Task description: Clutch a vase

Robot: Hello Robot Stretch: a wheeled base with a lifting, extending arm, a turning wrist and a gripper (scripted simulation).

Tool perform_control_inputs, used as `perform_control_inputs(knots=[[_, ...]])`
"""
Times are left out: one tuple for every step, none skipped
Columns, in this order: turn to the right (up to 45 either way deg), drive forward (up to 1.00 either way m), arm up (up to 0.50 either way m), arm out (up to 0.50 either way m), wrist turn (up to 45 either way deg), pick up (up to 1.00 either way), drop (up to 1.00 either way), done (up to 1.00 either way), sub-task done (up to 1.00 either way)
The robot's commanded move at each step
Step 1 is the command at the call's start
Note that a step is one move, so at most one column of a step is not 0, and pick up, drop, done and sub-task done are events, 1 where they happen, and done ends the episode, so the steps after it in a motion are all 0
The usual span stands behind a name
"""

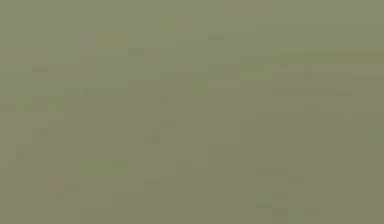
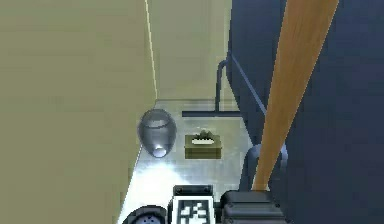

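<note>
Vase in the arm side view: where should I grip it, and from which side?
I'd take the vase across its rounded body, just below the rim, coming from the picture's bottom edge. It stands upright; the wall is close on its left and a small box sits right.

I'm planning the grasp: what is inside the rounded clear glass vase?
Nothing shows inside the rounded clear glass vase; its see-through wall reveals just the grey surface behind. Its very bottom cannot be made out.

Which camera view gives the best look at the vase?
The arm side view: the grey glassy vase stands whole on the pale surface by the wall. The forward view faces a plain olive surface.
</note>
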Motion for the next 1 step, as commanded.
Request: perform_control_inputs(knots=[[0.0,0.0,0.0,0.44,0.0,0.0,0.0,0.0,0.0]])
